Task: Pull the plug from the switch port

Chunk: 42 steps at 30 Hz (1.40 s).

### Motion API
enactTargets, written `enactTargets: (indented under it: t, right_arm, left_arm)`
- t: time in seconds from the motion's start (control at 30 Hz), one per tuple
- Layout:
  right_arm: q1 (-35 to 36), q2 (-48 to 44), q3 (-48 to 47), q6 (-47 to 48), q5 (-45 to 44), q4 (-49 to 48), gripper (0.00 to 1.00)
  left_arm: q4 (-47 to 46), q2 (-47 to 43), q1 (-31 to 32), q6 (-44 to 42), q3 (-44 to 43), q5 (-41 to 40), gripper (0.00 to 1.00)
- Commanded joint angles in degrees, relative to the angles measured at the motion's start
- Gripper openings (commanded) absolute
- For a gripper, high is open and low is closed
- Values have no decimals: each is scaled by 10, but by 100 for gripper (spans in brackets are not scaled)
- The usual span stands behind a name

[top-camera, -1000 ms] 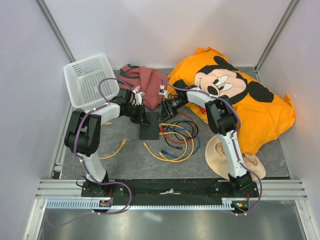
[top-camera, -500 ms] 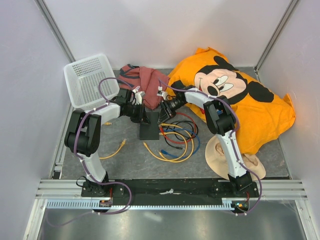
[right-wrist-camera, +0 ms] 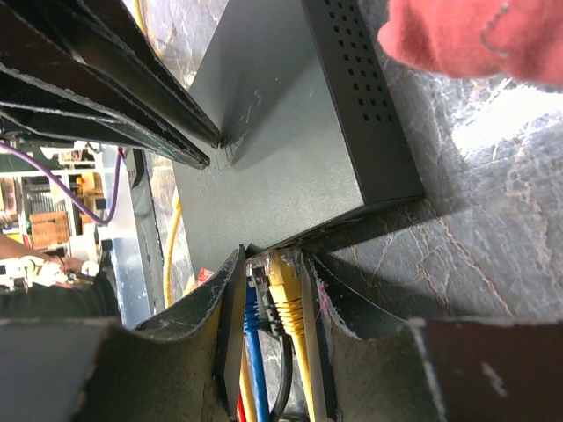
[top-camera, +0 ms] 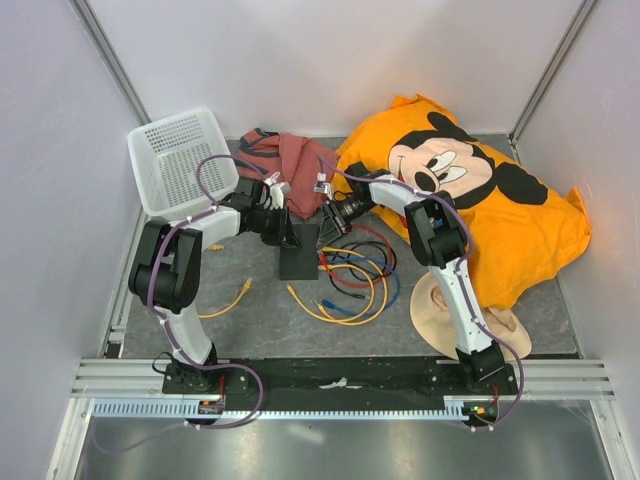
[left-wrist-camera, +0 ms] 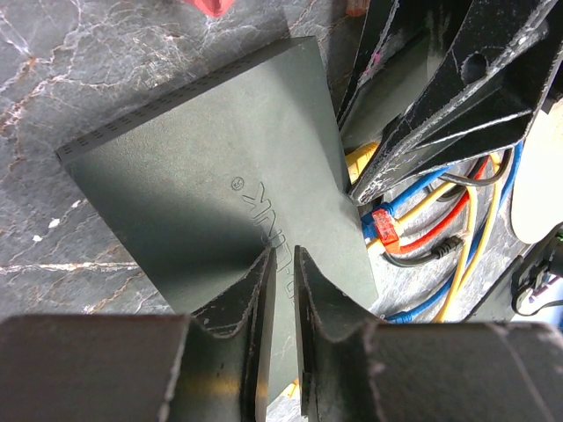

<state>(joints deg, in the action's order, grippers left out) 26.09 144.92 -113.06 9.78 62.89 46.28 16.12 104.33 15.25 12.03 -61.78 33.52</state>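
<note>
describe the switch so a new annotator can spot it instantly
Start at the big orange Mickey Mouse pillow; left of it lies a tangle of coloured cables. The flat matte-black rectangular switch sits at that tangle's left edge, between both end effectors. It is the only flat box, with cables plugged into one side.

pale walls enclosing a grey marbled tabletop [top-camera: 260,315]
light is falling evenly; an aluminium rail [top-camera: 340,375] is running along the near edge.

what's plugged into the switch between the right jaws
Between the right gripper's jaws, a yellow plug and a blue plug meet the switch edge. The ports themselves are hidden behind them.
</note>
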Motion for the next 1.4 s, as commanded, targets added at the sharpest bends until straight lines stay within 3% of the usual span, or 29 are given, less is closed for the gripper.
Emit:
enactTargets:
  t: [0.0, 0.23, 0.37, 0.63, 0.9, 1.1, 1.37]
  right_arm:
    - [5, 53, -6, 94, -94, 64, 37]
    - [5, 54, -15, 159, -109, 77, 34]
    - [4, 66, -34, 159, -119, 74, 25]
    - [4, 69, -43, 58, -123, 39, 22]
    - [24, 34, -28, 19, -246, 28, 0]
    - [43, 68, -79, 101, -345, 143, 0]
    - [34, 69, -70, 122, -413, 163, 0]
  left_arm:
    - [1, 4, 1, -3, 11, -33, 22]
    - [6, 11, 2, -10, 3, -34, 23]
    - [10, 16, 2, -14, 0, -35, 23]
    - [14, 19, 3, -16, -5, -35, 23]
    - [22, 30, 6, -20, -18, -35, 23]
    - [28, 40, 8, -25, -19, -35, 23]
    - [28, 57, 11, -45, -26, -42, 24]
